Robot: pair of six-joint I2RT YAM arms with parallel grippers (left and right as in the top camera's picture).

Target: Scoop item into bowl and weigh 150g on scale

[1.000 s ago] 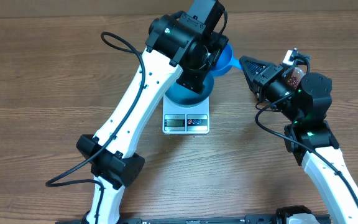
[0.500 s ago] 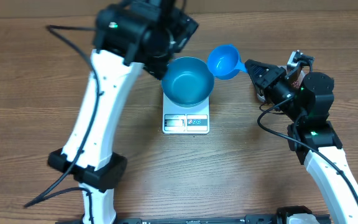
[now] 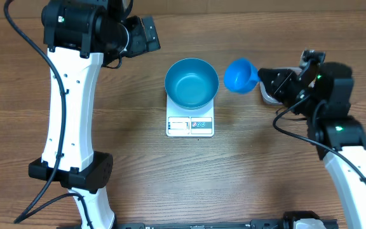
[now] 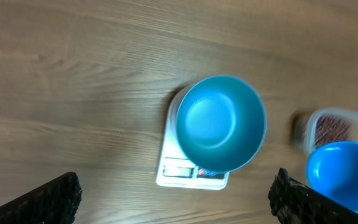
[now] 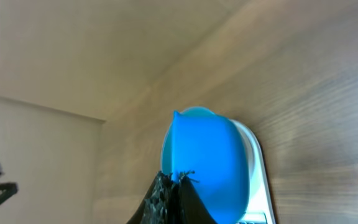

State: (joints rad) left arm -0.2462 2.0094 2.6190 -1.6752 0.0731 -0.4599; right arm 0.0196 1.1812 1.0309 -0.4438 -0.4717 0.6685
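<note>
Bowl [image 3: 192,83] on scale [image 3: 190,124], apart from left jaws; right jaws grip scoop [image 3: 240,75].

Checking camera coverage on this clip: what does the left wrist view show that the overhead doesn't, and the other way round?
Only the left wrist view shows the beans in their clear tub. Only the overhead shows both arms and the right gripper shut on the scoop handle. Both show the empty bowl sitting on the scale, with the scoop off to one side of it.
</note>
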